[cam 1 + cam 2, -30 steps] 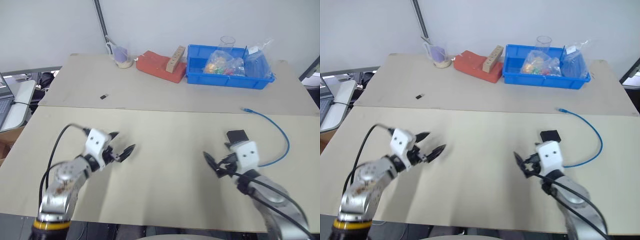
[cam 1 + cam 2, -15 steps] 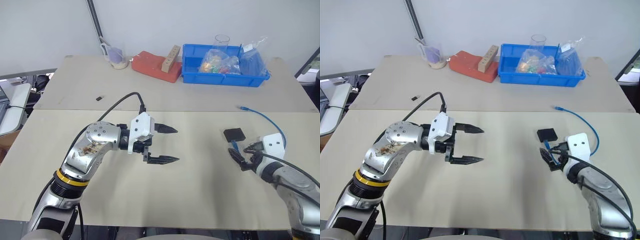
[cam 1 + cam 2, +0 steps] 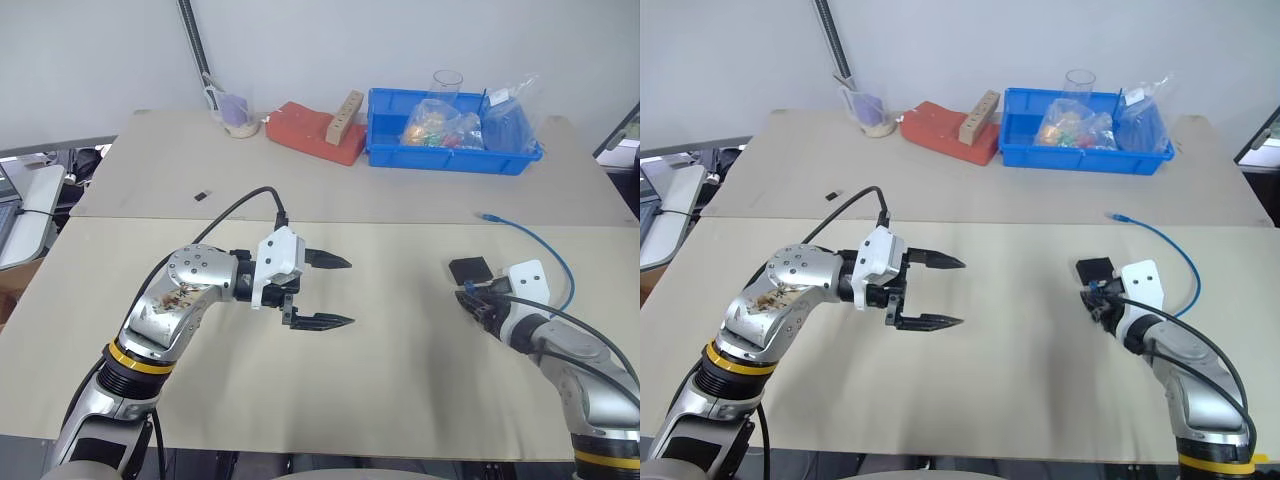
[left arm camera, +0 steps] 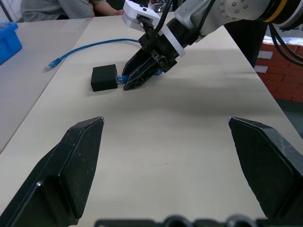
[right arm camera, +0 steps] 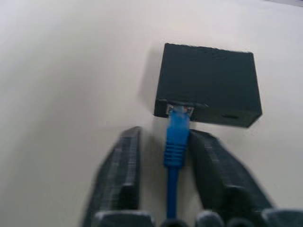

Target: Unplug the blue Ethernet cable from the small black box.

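My right gripper (image 3: pixel 1097 297) sits at the right middle of the head view, low on the table (image 3: pixel 1020 370), its tip just short of the box (image 3: pixel 1094 269). In my right wrist view the cable (image 5: pixel 174 142) runs up between my two fingers (image 5: pixel 215 177); one finger lies against the boot behind the plug, the other stands a little off it, so I am closing around the cable but cannot tell whether I grip it. The plug is still seated in the box's port (image 5: pixel 180 108). From there the cable arcs to the right and back up to its free end (image 3: pixel 1121 216), right of centre. My left gripper (image 3: pixel 932 291) hovers at centre left with its fingers spread wide, holding nothing. A bin (image 3: pixel 1090 158) stands at the upper right.
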Controlling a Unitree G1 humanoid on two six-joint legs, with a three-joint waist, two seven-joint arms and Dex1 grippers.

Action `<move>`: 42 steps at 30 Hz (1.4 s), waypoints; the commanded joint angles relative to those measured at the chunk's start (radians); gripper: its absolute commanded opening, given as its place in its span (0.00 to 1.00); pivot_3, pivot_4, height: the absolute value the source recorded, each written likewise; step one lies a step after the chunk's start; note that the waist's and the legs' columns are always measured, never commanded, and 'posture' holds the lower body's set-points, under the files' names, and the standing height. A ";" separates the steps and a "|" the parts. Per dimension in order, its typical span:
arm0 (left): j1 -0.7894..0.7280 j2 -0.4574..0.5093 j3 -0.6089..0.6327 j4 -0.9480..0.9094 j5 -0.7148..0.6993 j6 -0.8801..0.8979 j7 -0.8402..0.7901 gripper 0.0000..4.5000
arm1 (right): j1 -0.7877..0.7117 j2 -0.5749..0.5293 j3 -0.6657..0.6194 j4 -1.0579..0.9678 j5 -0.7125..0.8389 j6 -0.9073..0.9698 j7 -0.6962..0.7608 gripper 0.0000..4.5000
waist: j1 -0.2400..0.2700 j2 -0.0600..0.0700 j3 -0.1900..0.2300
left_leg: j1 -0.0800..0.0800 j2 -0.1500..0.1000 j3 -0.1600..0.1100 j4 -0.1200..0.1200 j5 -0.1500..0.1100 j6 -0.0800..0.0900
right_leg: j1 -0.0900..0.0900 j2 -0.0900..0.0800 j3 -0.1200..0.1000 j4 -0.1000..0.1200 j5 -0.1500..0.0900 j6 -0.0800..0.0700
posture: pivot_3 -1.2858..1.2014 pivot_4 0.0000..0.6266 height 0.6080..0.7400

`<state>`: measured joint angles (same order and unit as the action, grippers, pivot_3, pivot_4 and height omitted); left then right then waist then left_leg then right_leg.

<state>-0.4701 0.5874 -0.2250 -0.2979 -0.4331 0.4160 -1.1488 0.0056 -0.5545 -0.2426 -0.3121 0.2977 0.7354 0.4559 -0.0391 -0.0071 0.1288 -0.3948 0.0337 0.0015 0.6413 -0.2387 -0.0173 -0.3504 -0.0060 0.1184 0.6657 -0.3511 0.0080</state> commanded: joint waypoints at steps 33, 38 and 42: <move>-0.188 -0.091 0.258 0.212 -0.355 0.462 0.223 1.00 | -0.722 -0.152 0.470 0.530 -0.552 -1.683 0.238 0.01 | -0.002 0.000 0.002 | 0.002 0.001 -0.002 0.004 0.002 0.001 | -0.001 -0.002 -0.004 0.013 0.000 0.001 | 0.52 0.24 1.00; -0.183 -0.096 0.256 0.207 -0.357 0.449 0.197 0.69 | -0.717 -0.149 0.475 0.528 -0.541 -1.672 0.243 0.01 | -0.004 0.000 0.002 | 0.002 0.001 -0.002 0.004 0.002 0.001 | -0.001 -0.002 -0.004 0.013 0.000 0.001 | 0.52 0.24 1.00; -0.188 -0.094 0.253 0.212 -0.353 0.454 0.186 0.24 | -0.715 -0.148 0.482 0.517 -0.512 -1.659 0.256 0.01 | -0.004 0.000 0.002 | 0.002 0.001 -0.003 0.004 0.002 0.001 | -0.001 -0.002 -0.004 0.013 0.000 0.001 | 0.52 0.24 1.00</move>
<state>-0.6513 0.4870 0.0211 -0.0724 -0.7837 0.8842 -0.9566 -0.6902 -0.7051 0.2477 0.2346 -0.2555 -0.9227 0.7180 -0.0430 -0.0071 0.1306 -0.3925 0.0343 -0.0010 0.6456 -0.2365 -0.0165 -0.3510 -0.0079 0.1147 0.6786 -0.3515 0.0086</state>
